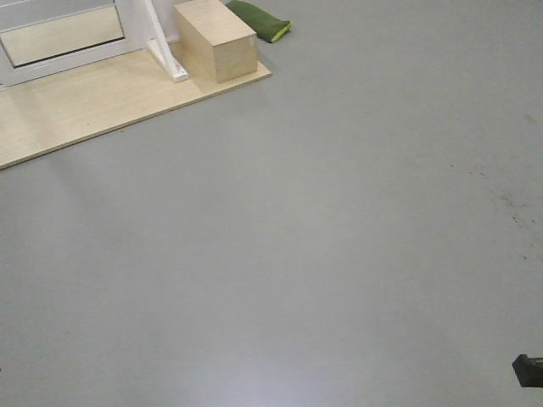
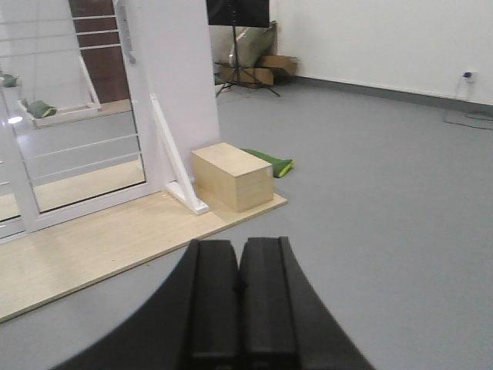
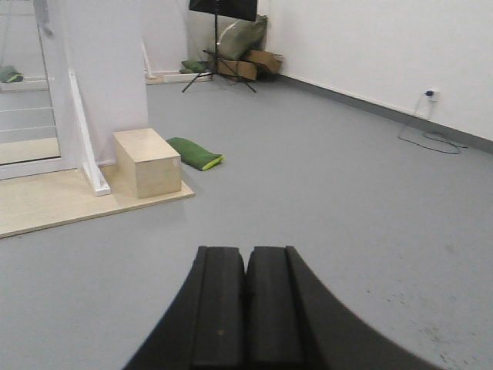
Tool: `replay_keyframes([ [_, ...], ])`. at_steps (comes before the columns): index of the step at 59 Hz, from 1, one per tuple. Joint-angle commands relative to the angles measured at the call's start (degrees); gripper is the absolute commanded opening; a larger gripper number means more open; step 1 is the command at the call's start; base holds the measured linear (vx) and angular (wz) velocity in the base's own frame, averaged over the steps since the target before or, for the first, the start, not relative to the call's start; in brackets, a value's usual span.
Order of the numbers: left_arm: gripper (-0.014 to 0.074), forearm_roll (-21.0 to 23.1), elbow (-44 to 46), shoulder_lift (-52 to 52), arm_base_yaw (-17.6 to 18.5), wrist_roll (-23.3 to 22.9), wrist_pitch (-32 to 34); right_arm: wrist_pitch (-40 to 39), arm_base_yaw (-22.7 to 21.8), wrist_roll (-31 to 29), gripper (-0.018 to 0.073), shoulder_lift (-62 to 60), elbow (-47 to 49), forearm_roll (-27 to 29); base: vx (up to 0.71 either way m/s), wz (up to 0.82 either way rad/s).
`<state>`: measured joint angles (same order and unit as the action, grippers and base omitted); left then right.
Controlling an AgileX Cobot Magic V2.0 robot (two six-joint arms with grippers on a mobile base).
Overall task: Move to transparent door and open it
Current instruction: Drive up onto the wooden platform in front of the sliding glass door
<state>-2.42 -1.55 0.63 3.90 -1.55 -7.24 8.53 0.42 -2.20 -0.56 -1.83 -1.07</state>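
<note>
Rising ahead-left of the left pincer (image 2: pixel 239 308), the tall white-framed transparent glass door (image 2: pixel 85 116); pale plywood box (image 2: pixel 231 176) and green fabric bag (image 2: pixel 269 162) straight ahead; grey floor (image 2: pixel 385 193) between; this and the right pincer (image 3: pixel 246 308) pressed together, empty.

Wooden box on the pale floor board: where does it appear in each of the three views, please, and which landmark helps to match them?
Front view: wooden box at the top, left of centre.
Left wrist view: wooden box near the centre, slightly left.
Right wrist view: wooden box left of centre, at mid height.
Shared landmark: the green bag lying just right of the box in every view.
</note>
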Motion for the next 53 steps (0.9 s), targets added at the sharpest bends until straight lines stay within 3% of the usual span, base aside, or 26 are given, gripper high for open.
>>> replay_keyframes([
  [1,-0.0006,0.5,-1.7,0.7,0.5,-0.5,4.6,-5.0,-0.2,0.1,-0.0008,-0.6,-0.6,0.1,0.62,0.51],
  [53,-0.0006,0.5,-1.7,0.7,0.5,-0.5,4.6,-5.0,-0.2,0.1,-0.0008,-0.6,-0.6,0.1,0.63,0.26],
])
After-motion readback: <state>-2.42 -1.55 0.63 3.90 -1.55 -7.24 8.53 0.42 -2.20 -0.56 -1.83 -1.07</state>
